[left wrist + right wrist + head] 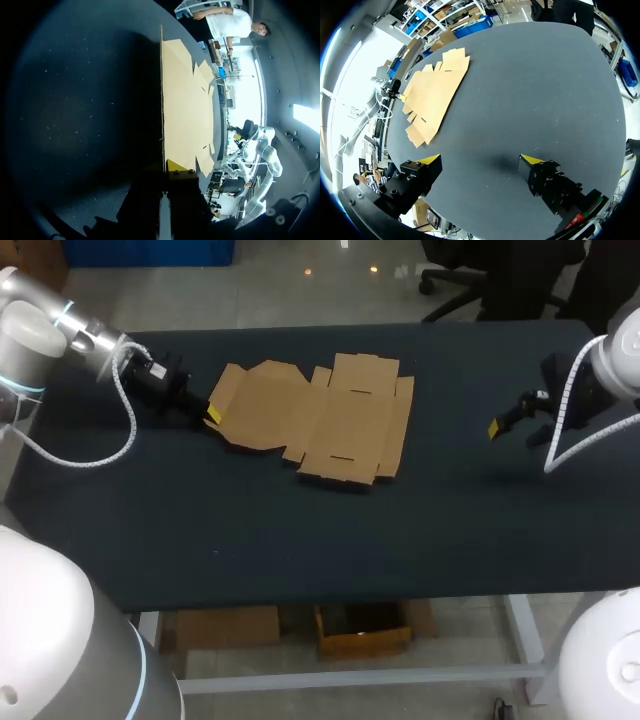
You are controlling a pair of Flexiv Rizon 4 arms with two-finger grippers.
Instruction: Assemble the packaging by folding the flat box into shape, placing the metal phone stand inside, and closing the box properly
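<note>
Head view: left hand (213,413) pinches the nine o'clock edge of the flat box (330,420); right hand (515,425) hangs open toward three o'clock.

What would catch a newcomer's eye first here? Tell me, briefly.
The flat box, unfolded tan cardboard, lies on the middle of the dark table. The left gripper sits at its left edge, while the right gripper hangs open above bare table well to the box's right.
</note>
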